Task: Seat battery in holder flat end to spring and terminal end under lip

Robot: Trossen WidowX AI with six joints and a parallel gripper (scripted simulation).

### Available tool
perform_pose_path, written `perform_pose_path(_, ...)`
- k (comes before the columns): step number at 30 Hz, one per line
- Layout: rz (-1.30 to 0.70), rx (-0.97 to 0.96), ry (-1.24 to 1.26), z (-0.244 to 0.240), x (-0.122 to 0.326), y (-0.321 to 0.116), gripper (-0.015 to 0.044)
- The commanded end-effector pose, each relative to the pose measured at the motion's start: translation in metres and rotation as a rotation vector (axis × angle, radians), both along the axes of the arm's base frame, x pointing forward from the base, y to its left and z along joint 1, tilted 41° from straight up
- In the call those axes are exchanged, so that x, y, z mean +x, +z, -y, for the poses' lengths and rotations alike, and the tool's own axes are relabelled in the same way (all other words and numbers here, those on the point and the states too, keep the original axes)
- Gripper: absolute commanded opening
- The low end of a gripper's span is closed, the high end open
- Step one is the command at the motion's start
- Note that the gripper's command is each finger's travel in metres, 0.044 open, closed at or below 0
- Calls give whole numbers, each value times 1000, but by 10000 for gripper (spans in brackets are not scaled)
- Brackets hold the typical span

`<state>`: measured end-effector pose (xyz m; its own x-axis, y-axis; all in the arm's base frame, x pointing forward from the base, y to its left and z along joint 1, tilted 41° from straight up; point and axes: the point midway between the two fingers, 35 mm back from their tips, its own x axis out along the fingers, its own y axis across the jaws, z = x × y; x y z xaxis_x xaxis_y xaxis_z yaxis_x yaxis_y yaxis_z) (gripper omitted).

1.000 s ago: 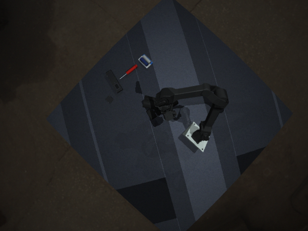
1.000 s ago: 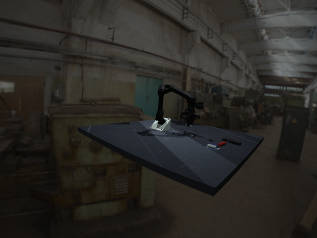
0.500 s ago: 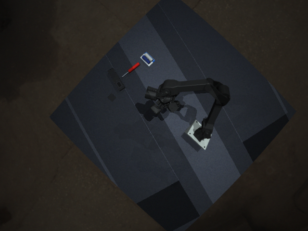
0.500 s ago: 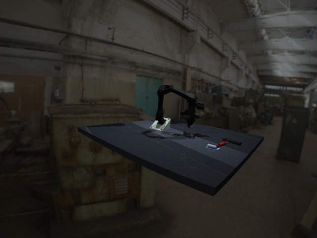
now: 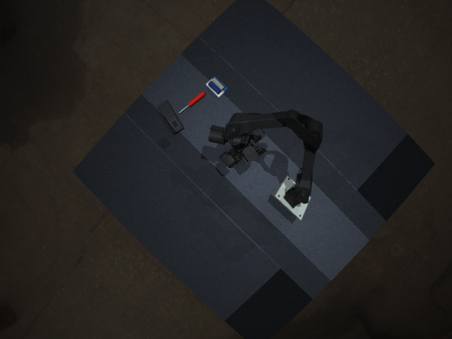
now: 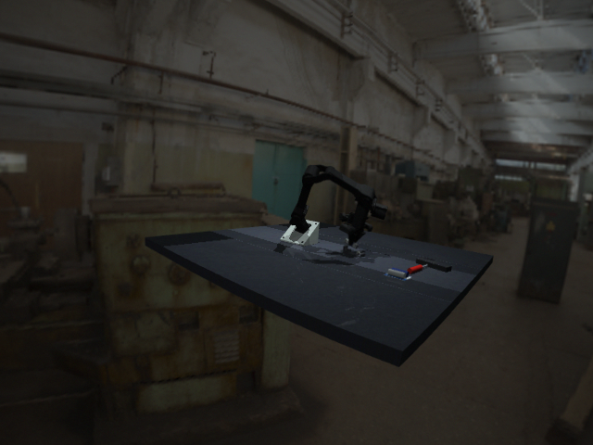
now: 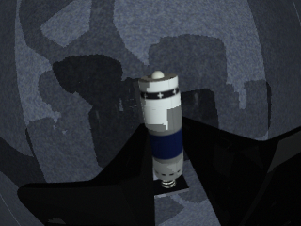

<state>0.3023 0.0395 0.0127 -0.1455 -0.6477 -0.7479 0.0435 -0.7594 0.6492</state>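
Observation:
The battery point(image 7: 160, 110) is white with a blue band and a black stripe. Its button terminal points to the top of the wrist view. My gripper point(image 7: 162, 126) point(image 6: 353, 247) is shut on the battery at about the blue band, low over the table. A dark end plate point(image 7: 182, 185) with a coil spring point(image 7: 168, 183), part of the holder, shows at the battery's flat end. The spring appears in line with the battery; whether they touch is unclear. The rest of the holder and the lip are hidden or lost in shadow, so seating cannot be told.
A red screwdriver point(image 5: 197, 99) point(image 6: 415, 269), a long black case point(image 5: 170, 116) point(image 6: 433, 264) and a small dark square point(image 5: 164, 143) lie on the table. A blue-and-white tray point(image 5: 219, 95) holds a blue and a grey cylinder. The arm stands on a white wedge base point(image 5: 282, 189) point(image 6: 312, 235).

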Motion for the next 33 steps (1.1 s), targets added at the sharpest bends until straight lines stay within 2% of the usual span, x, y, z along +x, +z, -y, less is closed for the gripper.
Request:
perform_pose_path(1, -11, 1, -17, 0, 1, -2, 68)
perform_pose_path(33, -172, -8, -157, 8, 11, -12, 68)
